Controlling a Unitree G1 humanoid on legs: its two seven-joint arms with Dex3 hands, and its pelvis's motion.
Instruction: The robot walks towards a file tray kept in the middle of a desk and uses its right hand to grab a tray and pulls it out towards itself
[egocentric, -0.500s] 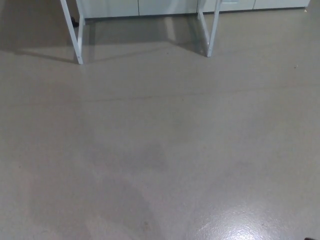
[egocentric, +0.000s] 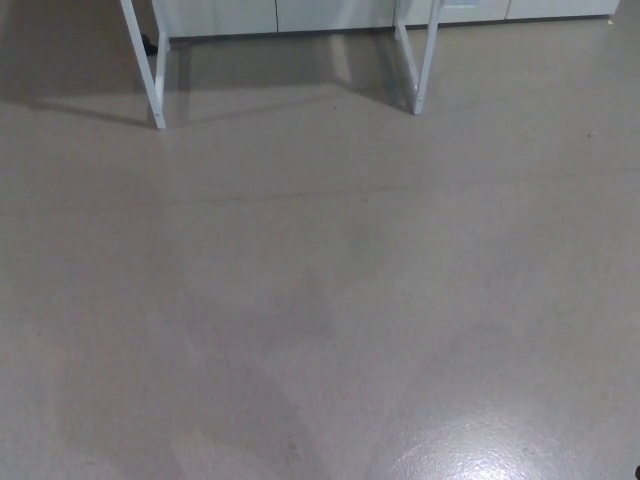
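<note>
While neither hand shows in the head view, mostly grey floor (egocentric: 320, 300) fills it, so their fingers cannot be judged. At the top stand two white desk legs (egocentric: 155, 70), with white cabinets (egocentric: 330, 12) behind; no file tray is visible.

Grey floor (egocentric: 320, 300) with a glare patch (egocentric: 460, 455); white cabinets (egocentric: 330, 14) along the top edge.
</note>
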